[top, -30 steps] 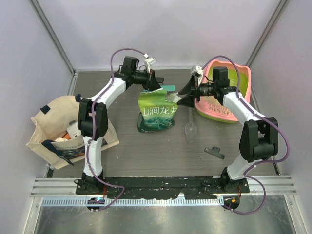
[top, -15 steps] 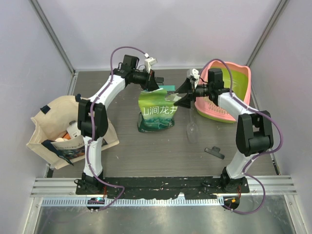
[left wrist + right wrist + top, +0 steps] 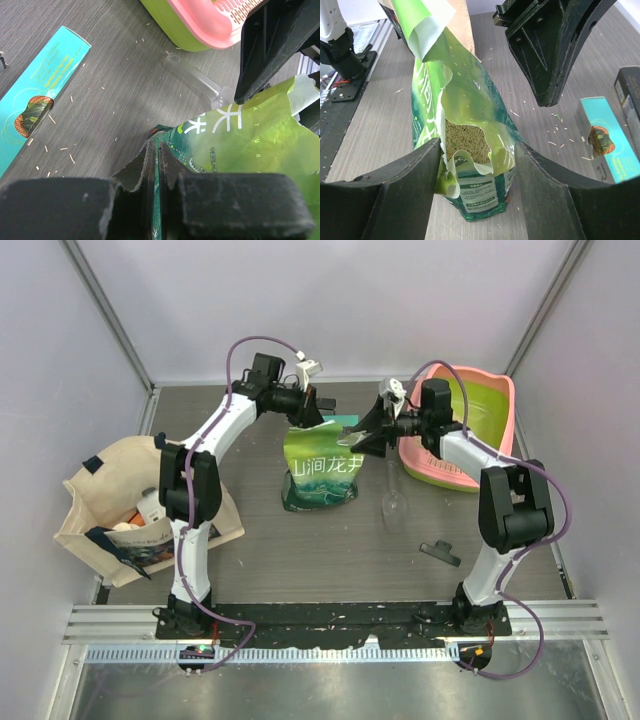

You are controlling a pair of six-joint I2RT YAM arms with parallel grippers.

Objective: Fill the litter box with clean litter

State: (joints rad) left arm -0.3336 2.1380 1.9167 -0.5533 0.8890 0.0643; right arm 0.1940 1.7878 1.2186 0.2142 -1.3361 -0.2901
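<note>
The litter box (image 3: 492, 405), pink rim and lime-green basin, stands at the back right; its corner shows in the left wrist view (image 3: 200, 30). A green printed bag (image 3: 320, 472) stands upright mid-table with its top torn open. Pale litter (image 3: 465, 142) shows inside the bag. My left gripper (image 3: 318, 412) is shut on the bag's top edge (image 3: 159, 170). My right gripper (image 3: 356, 436) is open, and its fingers straddle the bag's open mouth (image 3: 477, 145) without closing on it.
A clear plastic scoop (image 3: 392, 502) lies right of the bag. A black clip (image 3: 440, 552) lies at the front right. A beige tote bag (image 3: 120, 505) sits at the left. A teal box (image 3: 45, 85) lies behind the bag.
My right gripper has shifted a little left at the bag's open top, and its arm has moved slightly with it. The left gripper keeps holding the bag's edge.
</note>
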